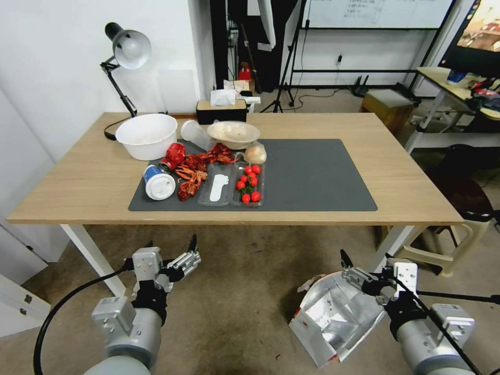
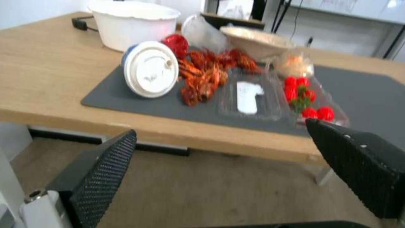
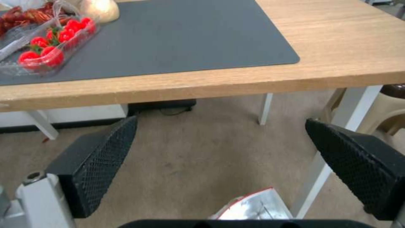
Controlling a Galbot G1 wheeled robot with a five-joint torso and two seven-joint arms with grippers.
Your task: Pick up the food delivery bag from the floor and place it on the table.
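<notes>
- Down on the floor [image 1: 234, 291], the bag [image 1: 333, 323] lies tipped on its side, its open mouth and silver lining facing up, near the front right leg of the bench [image 1: 88, 177].
- Right hand [image 1: 348, 266] hovers over the bag's upper edge with its fingers spread and nothing between them; whether it touches the paper cannot be told. In the right wrist view the two black pads [image 3: 101, 158] stand wide apart, with a corner of the bag [image 3: 253, 209] low between them.
- Left hand [image 1: 194, 250] hangs in front of the bench over bare floor, well apart from the bag, fingers spread too and holding nothing; its pads [image 2: 105, 171] show wide apart in the left wrist view.
- On the bench a dark mat [image 1: 317, 177] carries most of the clutter, all on its left half: a cup [image 1: 158, 182] lying on its side, red crayfish [image 1: 192, 174], a crushed red can [image 1: 173, 155], a clear tray [image 1: 250, 185] of red tomatoes and a shallow bowl [image 1: 233, 133].
- A white tub [image 1: 147, 135] sits at the mat's back left corner, with a desk lamp [image 1: 125, 49] behind it.
- A tissue box [image 1: 222, 110] stands at the bench's far edge.
</notes>
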